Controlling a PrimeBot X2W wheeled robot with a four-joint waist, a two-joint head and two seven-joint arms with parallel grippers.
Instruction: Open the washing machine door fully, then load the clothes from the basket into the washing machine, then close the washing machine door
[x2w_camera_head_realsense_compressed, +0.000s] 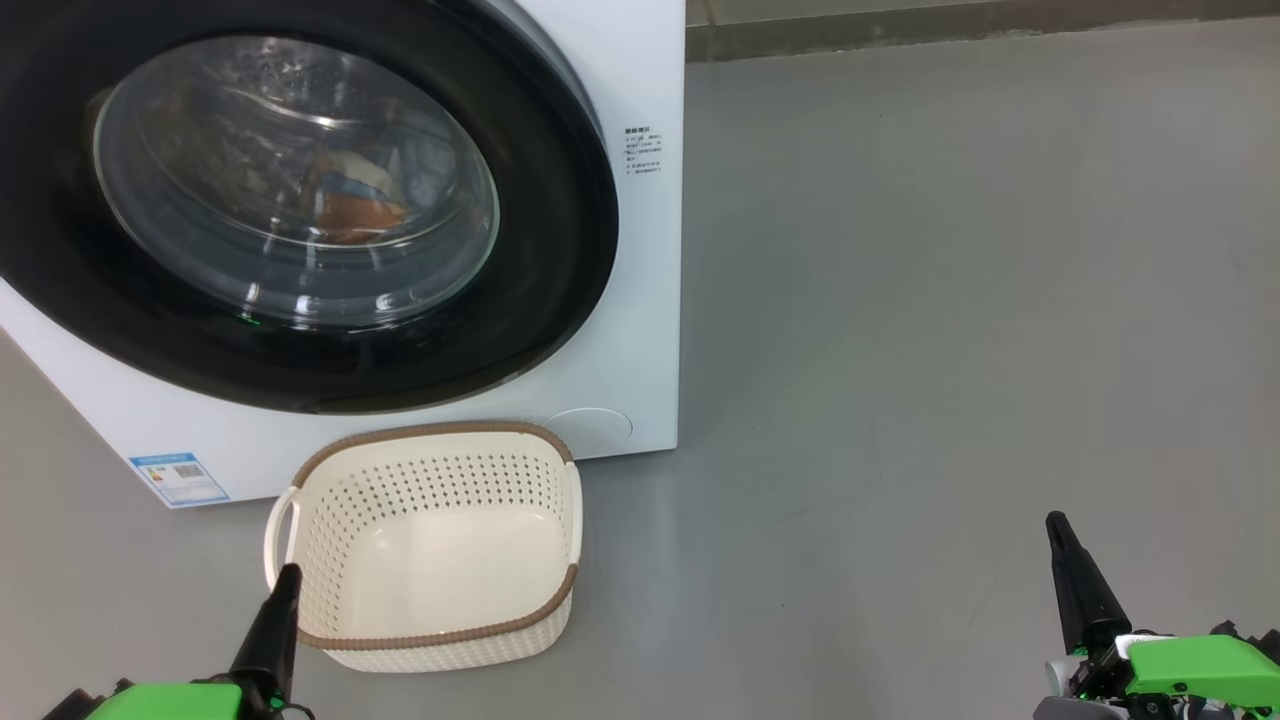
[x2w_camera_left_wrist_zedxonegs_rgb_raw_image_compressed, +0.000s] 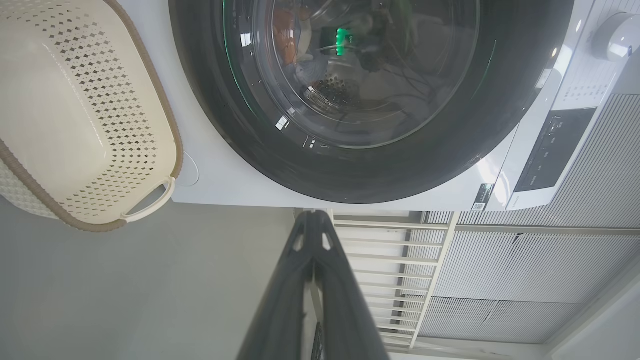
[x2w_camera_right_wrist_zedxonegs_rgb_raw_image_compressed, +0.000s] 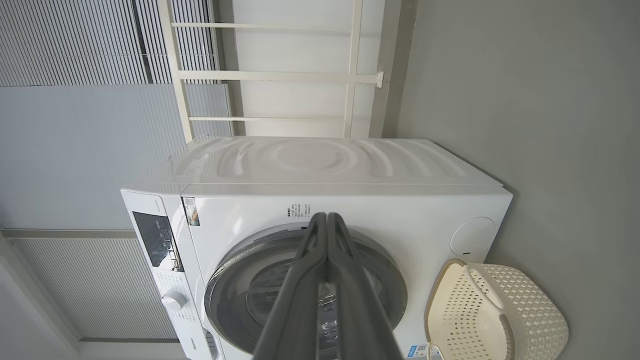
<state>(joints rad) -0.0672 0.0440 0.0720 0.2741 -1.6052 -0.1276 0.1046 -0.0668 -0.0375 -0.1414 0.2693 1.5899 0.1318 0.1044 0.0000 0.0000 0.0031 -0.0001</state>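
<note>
Left gripper (x2w_camera_head_realsense_compressed: 287, 578) and right gripper (x2w_camera_head_realsense_compressed: 1057, 524) are idling pinched together, empty; checking the washing machine door (x2w_camera_head_realsense_compressed: 560, 250) is sitting flush seems wise

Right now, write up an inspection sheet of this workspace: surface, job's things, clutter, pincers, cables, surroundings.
Surface: grey floor.
Job's things: washing machine door shut; clothes inside the washing machine, behind the glass; basket empty, on the floor before it.
Clutter: nothing seen.
Pincers: left pincer and right pincer shut, empty.
Cables: nothing seen.
Surroundings: white railing, ribbed panels behind the machine.
</note>
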